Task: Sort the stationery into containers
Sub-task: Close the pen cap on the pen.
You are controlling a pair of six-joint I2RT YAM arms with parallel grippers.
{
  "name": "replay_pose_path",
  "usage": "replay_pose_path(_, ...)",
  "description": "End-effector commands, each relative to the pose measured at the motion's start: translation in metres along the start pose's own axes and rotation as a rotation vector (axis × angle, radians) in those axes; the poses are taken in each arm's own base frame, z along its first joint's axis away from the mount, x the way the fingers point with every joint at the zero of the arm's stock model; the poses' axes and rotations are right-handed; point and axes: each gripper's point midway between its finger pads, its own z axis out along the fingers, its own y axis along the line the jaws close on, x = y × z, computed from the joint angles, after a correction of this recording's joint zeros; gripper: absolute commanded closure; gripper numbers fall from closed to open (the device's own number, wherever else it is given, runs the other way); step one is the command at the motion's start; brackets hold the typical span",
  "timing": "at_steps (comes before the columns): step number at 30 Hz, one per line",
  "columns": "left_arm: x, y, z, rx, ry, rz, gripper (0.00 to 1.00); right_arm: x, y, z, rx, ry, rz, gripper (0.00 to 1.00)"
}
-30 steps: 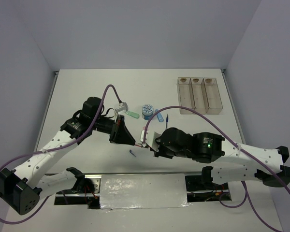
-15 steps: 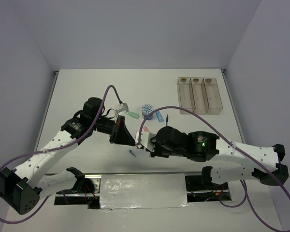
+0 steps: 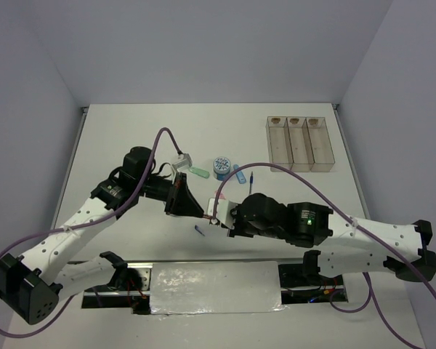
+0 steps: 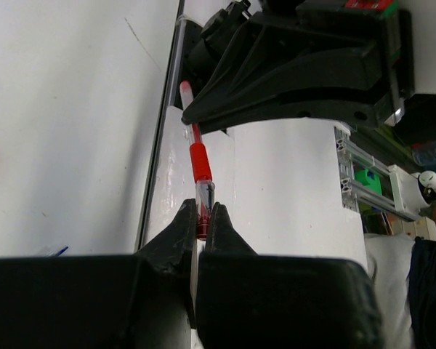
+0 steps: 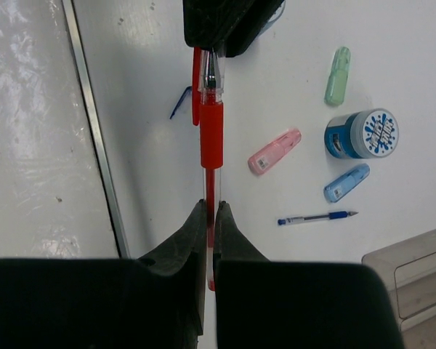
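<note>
Above the table's near middle, I see the red pen bridging both arms: the left gripper is clenched on one end, the right gripper on the other. Beyond it lie a pink highlighter, a round blue jar and a blue pen, well apart from the tray.
</note>
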Motion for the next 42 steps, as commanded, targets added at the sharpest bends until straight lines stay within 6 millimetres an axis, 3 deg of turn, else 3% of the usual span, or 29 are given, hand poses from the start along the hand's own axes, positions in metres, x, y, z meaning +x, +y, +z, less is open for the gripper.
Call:
replay_pose_path(1,-0.016,-0.015,0.002,0.054,-0.055,0.086,1.00,-0.080,-0.015,0.001,0.062,-0.326,0.082,1.00)
replay_pose_path(7,-0.028,-0.027,0.001,0.099,-0.112,0.118,1.00,-0.079,-0.023,-0.002,0.112,-0.357,0.104,1.00)
replay_pose_path(18,-0.012,-0.002,0.009,-0.010,-0.036,0.063,1.00,-0.068,-0.029,-0.009,0.138,-0.277,0.112,1.00)
replay_pose_path(30,-0.020,-0.020,0.004,0.008,-0.073,0.133,1.00,-0.060,-0.035,-0.001,0.181,-0.206,0.153,1.00)
replay_pose_path(42,-0.013,-0.016,0.011,0.011,-0.048,0.117,1.00,-0.096,-0.028,-0.018,0.106,-0.370,0.143,1.00)
